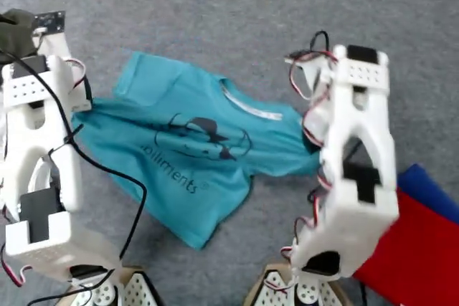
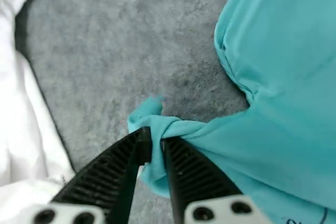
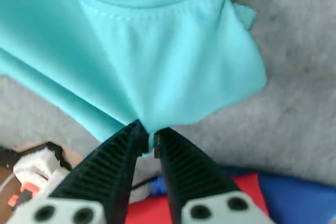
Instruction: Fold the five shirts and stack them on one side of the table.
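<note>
Ok, grey table [image 1: 215,19]: bare felt shows beyond the shirt's far edge. Teal shirt [image 1: 193,148] lies rumpled mid-table btw the arms. Red shirt [image 1: 409,249] and blue shirt [image 1: 430,184] sit at near right edge. My left gripper [image 2: 156,148] pinches a bunched teal corner; right gripper [image 3: 149,137] is clamped on the opposite teal edge.

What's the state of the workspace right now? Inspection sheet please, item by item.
Surface: grey felt table.
Job's things: teal shirt lies crumpled mid-table; red cloth and blue cloth touch, beside the right arm.
Clutter: white cloth by the left arm, dark olive item at the far left corner.
Grippers: left gripper shut on the shirt's bunched corner; right gripper shut on its edge.
Cables: black cable crosses the shirt's edge; wires loop on the right arm.
Surroundings: dim shapes past the far edge, cannot tell what.
</note>
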